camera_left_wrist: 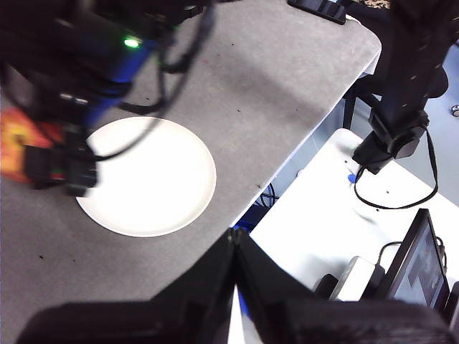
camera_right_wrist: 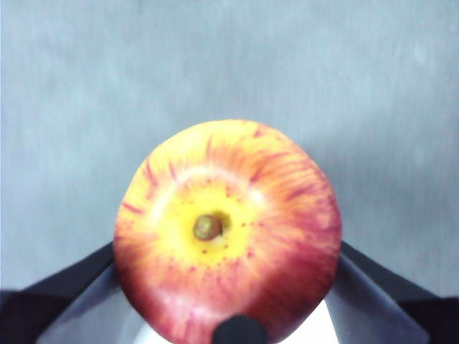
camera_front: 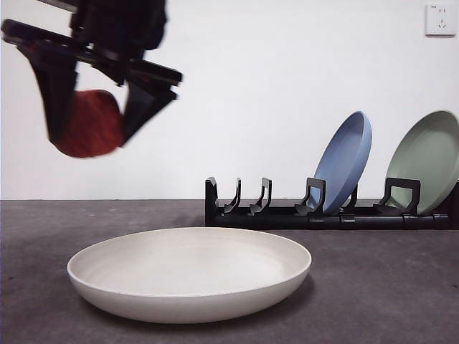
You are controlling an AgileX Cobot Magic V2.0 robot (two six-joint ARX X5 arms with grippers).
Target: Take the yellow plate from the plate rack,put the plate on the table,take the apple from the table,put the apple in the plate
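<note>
Right end effector [camera_front: 90,132] pinches the apple [camera_front: 90,123] aloft at ten o'clock of the yellow plate [camera_front: 189,272]; next, carry over and lower.

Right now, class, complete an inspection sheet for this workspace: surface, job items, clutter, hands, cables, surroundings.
Surface: table, dark grey, matte.
Job's things: yellow plate flat on the table; apple held in the air, to one side of the plate; plate rack behind.
Clutter: blue plate and green plate leaning in the rack.
Hands: right hand shut on the apple; left hand shut, empty.
Cables: black cable off-table.
Surroundings: wall socket; monitor.
</note>
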